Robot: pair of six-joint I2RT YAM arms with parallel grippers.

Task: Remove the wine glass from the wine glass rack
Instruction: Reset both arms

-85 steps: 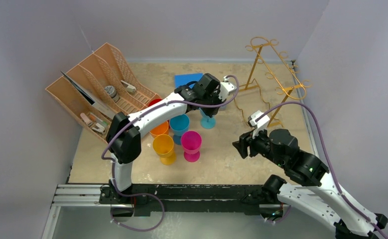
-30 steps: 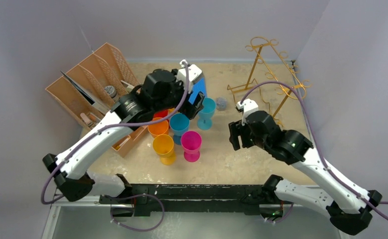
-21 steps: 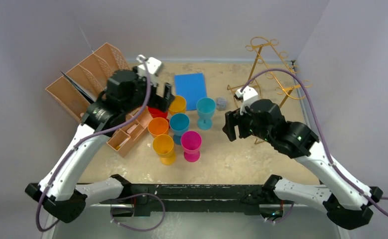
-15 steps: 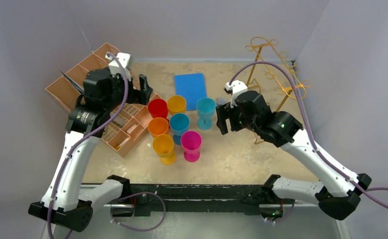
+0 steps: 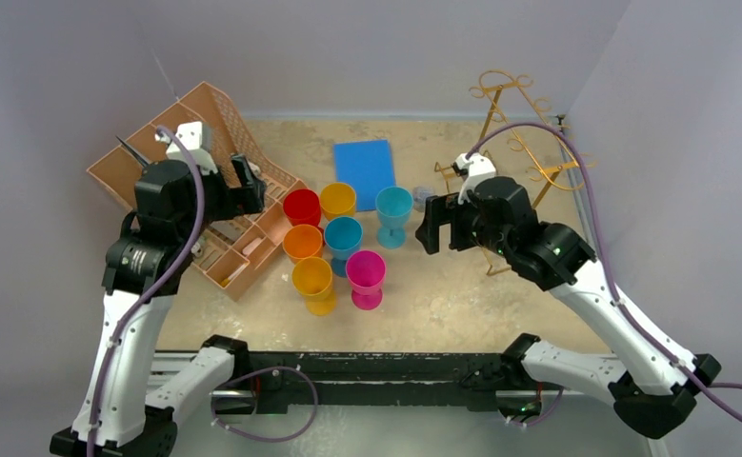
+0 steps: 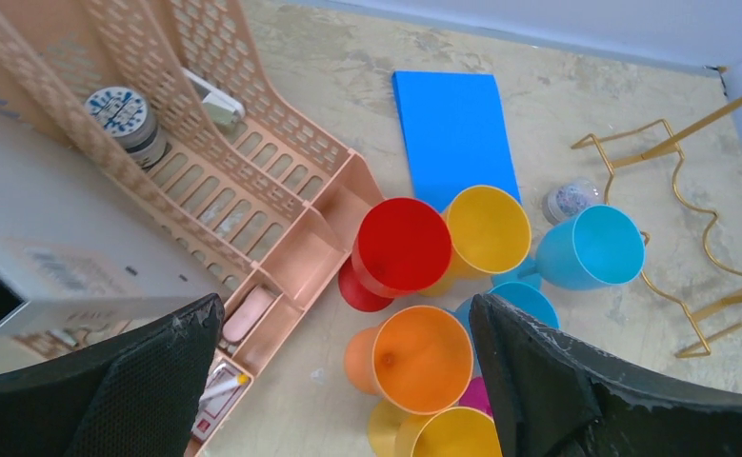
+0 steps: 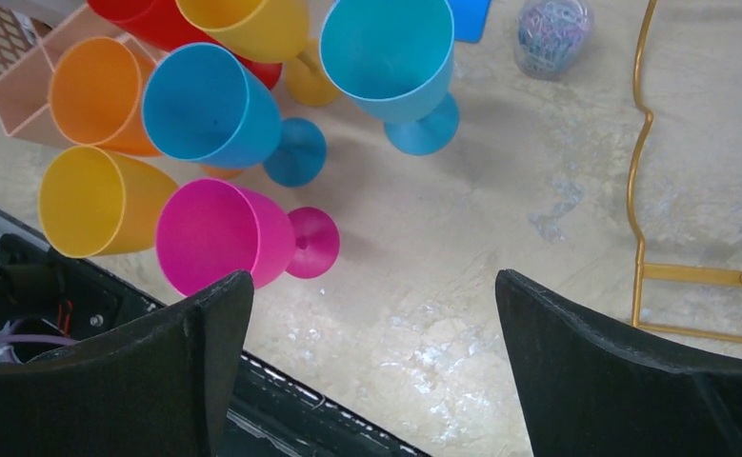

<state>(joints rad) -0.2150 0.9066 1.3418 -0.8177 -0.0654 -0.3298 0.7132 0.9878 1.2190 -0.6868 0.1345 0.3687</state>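
The left arm has swung back from the cups, retreating over the peach desk organizer. On the surface the gold wine glass rack hangs bare; the light blue wine glass stands upright among other coloured goblets. Both grippers' jaws stand apart, empty.
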